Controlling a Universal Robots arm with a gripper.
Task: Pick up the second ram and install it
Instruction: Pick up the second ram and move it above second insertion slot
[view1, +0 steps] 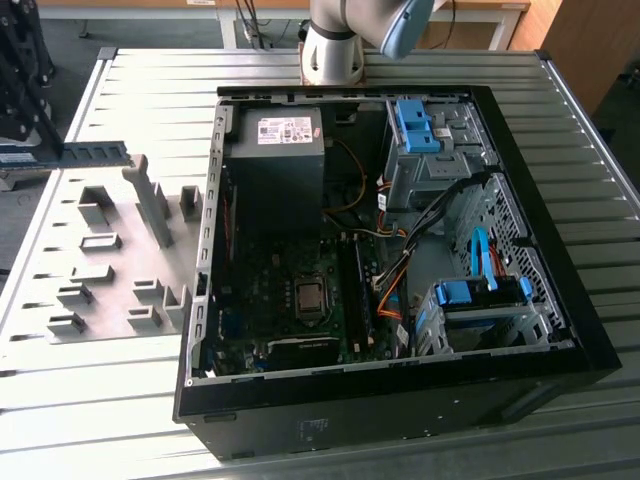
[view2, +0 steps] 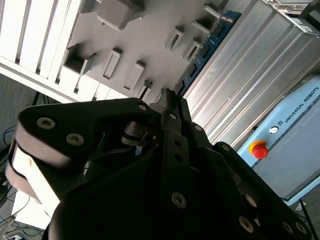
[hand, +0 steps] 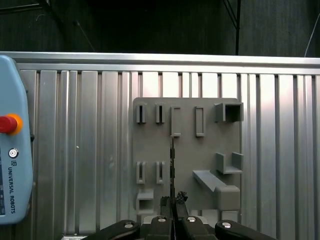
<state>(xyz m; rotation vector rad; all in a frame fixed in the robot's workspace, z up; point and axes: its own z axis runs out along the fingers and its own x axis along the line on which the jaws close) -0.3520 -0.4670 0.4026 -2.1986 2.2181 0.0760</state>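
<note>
jaws tight on the second ram (view1: 98, 153), over grey slotted tray (view1: 110, 215) beside open computer case (view1: 350, 402)

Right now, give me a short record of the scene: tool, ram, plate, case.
tool: shut on the middle of the ram
ram: blue-green strip, near the plate, outside the case
plate: grey, with holders, at the exterior view's left of the case
case: open, lying on the slatted table, board exposed
</note>
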